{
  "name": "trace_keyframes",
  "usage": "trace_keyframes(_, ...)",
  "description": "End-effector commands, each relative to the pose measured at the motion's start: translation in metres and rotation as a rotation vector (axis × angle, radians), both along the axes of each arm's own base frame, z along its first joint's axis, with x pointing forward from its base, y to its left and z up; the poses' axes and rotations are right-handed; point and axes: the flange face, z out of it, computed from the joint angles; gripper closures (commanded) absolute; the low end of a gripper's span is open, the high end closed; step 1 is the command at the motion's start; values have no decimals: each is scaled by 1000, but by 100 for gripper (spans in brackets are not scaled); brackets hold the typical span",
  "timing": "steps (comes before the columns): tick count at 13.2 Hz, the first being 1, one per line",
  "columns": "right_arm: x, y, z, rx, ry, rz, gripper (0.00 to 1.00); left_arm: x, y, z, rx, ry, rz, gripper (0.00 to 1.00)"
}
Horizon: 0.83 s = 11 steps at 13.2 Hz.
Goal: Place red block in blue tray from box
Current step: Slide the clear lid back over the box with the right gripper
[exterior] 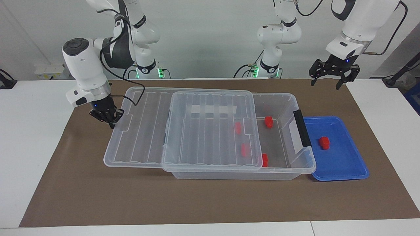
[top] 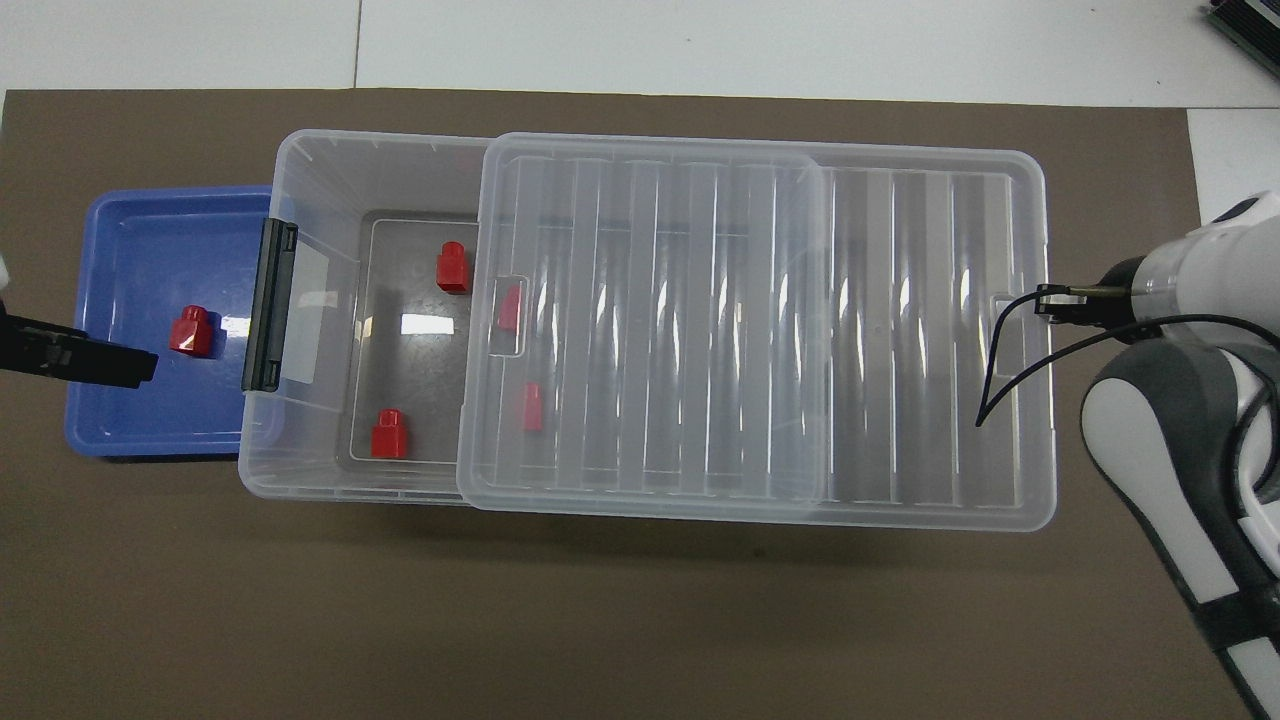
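The box is a clear bin with a black clip handle at the left arm's end. Its ribbed lid is slid toward the right arm's end, leaving the handle end uncovered. Several red blocks lie in the box: two uncovered and two under the lid. One red block lies in the blue tray, which stands against the box's handle end. My right gripper is shut on the lid's end rim. My left gripper is open, empty and raised beside the tray.
A brown mat covers the middle of the white table. In the overhead view the blue tray, its red block and the lid show, and one left finger reaches over the tray's rim.
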Motion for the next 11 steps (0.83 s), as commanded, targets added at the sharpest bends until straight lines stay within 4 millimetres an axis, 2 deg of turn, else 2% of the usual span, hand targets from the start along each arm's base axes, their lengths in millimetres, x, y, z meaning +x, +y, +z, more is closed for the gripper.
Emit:
trace_keyframes(1, -5, 28, 1, -4, -13, 56, 100, -6, 1, 5, -12, 0, 13, 0)
trace_keyframes(7, -10, 72, 2, 17, -16, 100, 100, -6, 1, 5, -12, 0, 13, 0)
trace_keyframes(8, -13, 87, 3, 41, -15, 105, 100, -7, 1, 5, -12, 2, 13, 0)
trace_keyframes(11, -15, 101, 3, 50, -12, 125, 100, -7, 1, 5, -11, 2, 12, 0)
